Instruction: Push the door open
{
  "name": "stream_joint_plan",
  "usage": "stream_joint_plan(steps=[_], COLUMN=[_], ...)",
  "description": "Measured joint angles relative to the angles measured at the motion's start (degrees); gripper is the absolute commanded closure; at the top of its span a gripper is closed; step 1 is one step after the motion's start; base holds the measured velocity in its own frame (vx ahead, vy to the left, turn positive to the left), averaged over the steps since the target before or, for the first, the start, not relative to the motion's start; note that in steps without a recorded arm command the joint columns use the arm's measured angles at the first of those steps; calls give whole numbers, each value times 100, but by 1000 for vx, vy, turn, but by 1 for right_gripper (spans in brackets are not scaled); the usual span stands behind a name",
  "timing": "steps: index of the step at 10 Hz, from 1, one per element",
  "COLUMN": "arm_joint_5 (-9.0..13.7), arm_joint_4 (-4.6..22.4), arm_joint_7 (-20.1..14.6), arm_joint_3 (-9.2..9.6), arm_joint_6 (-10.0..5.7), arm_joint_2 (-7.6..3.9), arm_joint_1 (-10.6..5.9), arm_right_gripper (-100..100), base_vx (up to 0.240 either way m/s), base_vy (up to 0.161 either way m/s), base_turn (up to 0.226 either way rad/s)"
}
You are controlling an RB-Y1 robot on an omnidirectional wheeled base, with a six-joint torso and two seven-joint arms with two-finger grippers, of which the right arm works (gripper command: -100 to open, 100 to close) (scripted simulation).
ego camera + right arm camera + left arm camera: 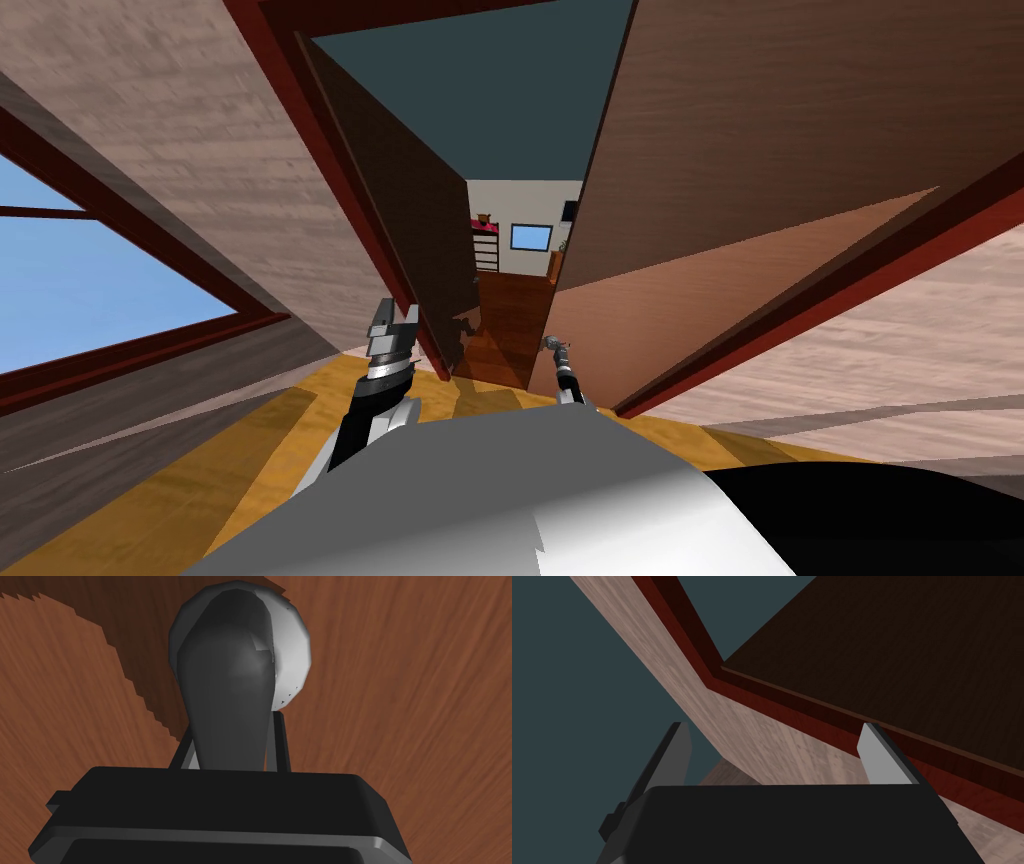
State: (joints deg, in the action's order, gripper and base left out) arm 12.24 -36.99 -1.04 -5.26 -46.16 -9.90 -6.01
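Your right gripper (pixel 230 746) pinches the door handle (pixel 225 691); the door (pixel 760 150) lies straight ahead of it. Your left gripper (pixel 774 731) stands spread near the frame (pixel 677 621).

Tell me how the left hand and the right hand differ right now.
The left hand is open and empty; the right hand is shut on the grey door handle. The left hand points at the dark red frame; the right hand faces the brown door. Both have dark bodies.
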Motion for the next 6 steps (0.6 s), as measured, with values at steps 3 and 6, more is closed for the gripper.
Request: stream_joint_plan(steps=[3,6], arm_joint_5=[-3,35], arm_joint_4=[0,83], arm_joint_7=[10,39], arm_joint_3=[-1,-57], arm_joint_6=[9,26], arm_joint_2=[-4,16], arm_joint_1=[-6,11], arm_right_gripper=[100,100], base_vx=[0,160], base_vy=[0,15], base_turn=[0,-39])
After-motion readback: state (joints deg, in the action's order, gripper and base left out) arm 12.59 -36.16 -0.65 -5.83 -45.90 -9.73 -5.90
